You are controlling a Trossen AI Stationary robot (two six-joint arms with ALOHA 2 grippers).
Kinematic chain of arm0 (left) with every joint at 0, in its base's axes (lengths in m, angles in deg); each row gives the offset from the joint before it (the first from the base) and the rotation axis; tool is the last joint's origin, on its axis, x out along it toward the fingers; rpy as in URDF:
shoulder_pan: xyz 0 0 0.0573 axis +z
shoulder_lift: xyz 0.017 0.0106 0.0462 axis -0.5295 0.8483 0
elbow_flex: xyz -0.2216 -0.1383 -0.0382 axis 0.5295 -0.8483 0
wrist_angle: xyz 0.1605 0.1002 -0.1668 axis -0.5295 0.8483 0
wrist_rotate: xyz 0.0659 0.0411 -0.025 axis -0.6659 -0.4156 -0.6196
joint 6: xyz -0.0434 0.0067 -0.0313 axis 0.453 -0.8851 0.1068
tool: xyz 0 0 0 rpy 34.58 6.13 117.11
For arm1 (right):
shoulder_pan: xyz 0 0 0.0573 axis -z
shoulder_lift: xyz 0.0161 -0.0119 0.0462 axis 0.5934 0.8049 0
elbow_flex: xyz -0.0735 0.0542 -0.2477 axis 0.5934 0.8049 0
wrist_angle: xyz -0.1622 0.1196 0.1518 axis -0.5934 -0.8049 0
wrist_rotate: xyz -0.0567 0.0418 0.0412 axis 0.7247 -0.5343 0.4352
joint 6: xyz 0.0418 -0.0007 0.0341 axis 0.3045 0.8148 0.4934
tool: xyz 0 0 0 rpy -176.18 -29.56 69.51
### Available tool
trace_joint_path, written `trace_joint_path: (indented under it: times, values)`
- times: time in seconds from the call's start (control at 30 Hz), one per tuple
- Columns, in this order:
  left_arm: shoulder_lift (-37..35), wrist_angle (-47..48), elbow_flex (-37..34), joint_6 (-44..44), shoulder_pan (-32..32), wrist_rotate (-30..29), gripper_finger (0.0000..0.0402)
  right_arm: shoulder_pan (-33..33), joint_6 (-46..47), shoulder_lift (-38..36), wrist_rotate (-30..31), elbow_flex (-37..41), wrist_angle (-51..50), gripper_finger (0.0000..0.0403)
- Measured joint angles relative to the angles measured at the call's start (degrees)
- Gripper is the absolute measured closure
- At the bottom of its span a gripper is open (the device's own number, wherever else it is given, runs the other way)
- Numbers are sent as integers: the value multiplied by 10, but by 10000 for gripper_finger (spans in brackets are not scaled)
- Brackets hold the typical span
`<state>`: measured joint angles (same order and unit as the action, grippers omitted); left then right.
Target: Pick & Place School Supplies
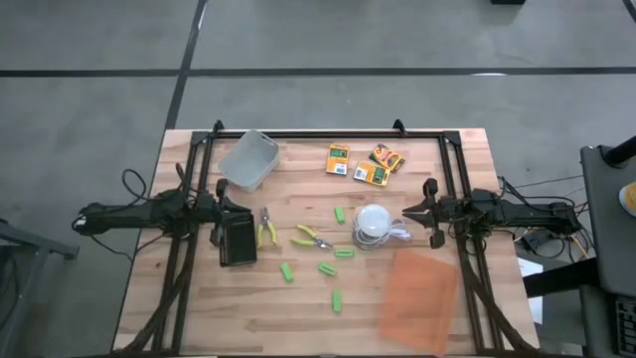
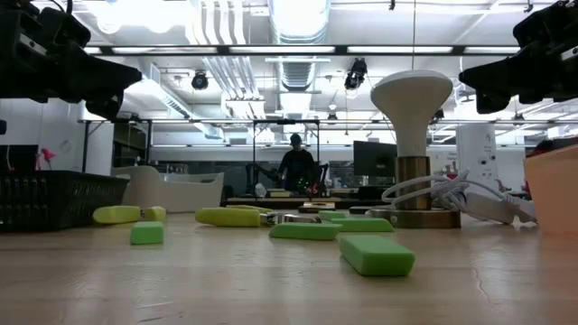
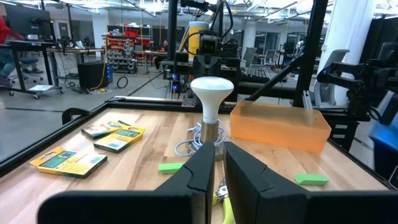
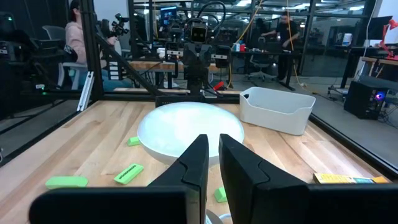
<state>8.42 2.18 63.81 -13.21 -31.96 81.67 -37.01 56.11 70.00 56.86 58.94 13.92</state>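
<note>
Flanking the scattered green sticks [image 1: 337,298], left claw [image 1: 221,211] and right claw [image 1: 429,212] hang closed, empty.

Around the lamp [image 1: 373,225]: green sticks [image 1: 329,268] and pliers [image 1: 313,238] crowd its left, orange bin [image 1: 417,293] blocks below-right, boxes [image 1: 370,172] above; bare wood lies far below-left

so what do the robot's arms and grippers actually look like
Both arms are dark, slim, jointed and near-black. The left gripper and right gripper each end in two flat, tapering matte-black fingers. Black cables trail off the table edge behind each arm. No markings are visible.
</note>
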Motion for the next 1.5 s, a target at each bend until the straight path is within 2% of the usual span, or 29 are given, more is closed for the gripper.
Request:
trace_joint_path:
  times: [1.1,1.27,1.43,1.5]
  values:
    - [0,-1,0,0,0,0,362,0,0,0,0,0,0,367]
    - [0,-1,0,-22,0,0,362,0,0,0,0,0,0,367]
    - [0,-1,0,98,0,-5,362,0,0,0,0,0,0,367]
    - [0,-2,0,113,0,-14,362,0,0,0,0,0,0,367]
